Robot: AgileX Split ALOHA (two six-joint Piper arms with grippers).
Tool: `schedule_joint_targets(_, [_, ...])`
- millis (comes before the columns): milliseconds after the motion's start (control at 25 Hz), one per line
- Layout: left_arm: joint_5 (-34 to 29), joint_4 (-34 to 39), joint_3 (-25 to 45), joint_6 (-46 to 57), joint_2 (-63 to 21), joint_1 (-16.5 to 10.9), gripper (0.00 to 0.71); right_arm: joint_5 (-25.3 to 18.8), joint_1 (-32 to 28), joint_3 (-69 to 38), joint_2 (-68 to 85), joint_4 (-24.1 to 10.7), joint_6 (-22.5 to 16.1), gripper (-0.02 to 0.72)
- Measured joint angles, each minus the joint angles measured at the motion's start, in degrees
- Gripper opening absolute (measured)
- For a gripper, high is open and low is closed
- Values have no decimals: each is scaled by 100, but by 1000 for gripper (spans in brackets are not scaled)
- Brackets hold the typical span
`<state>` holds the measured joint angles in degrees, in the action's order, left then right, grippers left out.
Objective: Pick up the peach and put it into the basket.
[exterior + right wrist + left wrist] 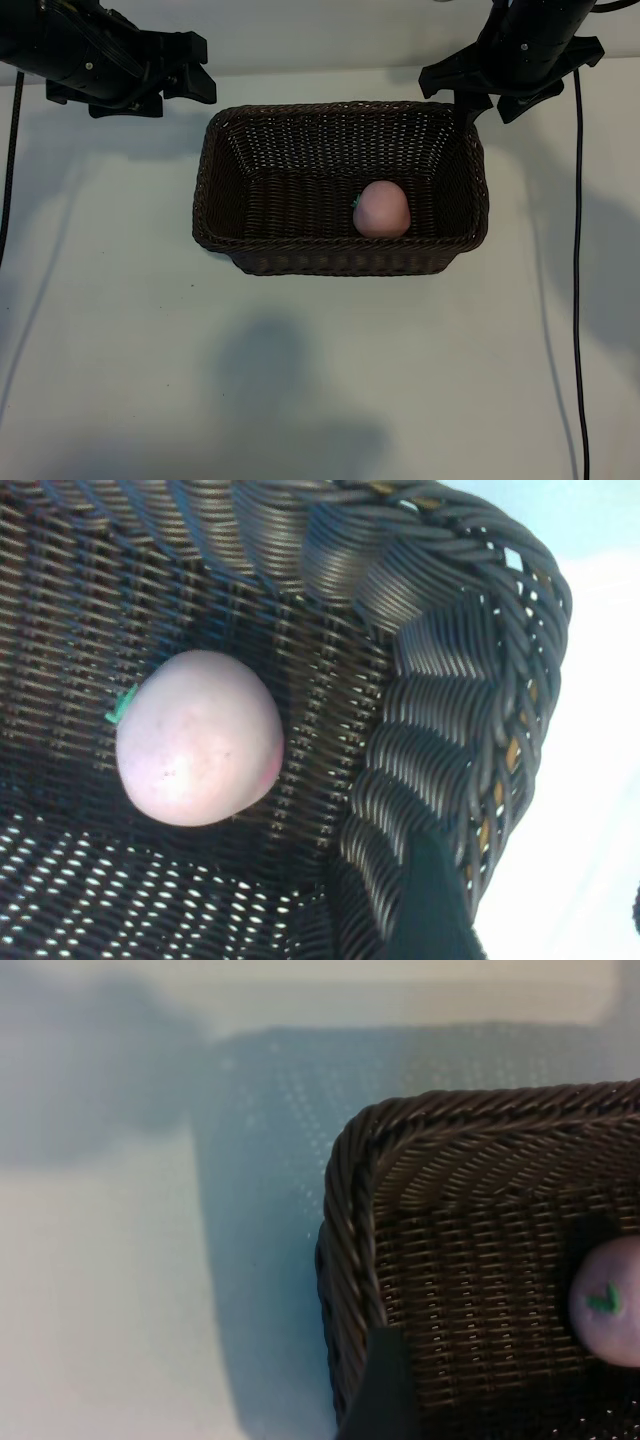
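Observation:
The pale-pink peach (381, 209) lies on the floor of the dark-brown woven basket (203, 190), right of its middle and close to the near wall. Its green stem bit faces left. My left gripper (196, 68) hovers open and empty beyond the basket's far left corner. My right gripper (492, 102) hangs open and empty over the far right corner. In the left wrist view one dark finger (385, 1390) sits by the basket rim (345, 1190), the peach (610, 1305) farther off. In the right wrist view the peach (195, 737) rests below, one finger (430, 900) over the basket's corner wall (470, 540).
The basket stands on a white table (100, 330). A black cable (578, 250) runs down the table's right side and another cable (12, 160) along the left edge. Soft shadows fall on the table in front of the basket.

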<state>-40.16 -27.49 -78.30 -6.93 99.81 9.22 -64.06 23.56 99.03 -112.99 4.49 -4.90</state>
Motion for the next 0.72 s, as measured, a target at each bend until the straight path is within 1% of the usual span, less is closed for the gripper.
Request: schedule_joint_targets(720, [0, 0, 0, -5, 0, 0, 589, -11, -2, 0, 0, -73, -5, 481])
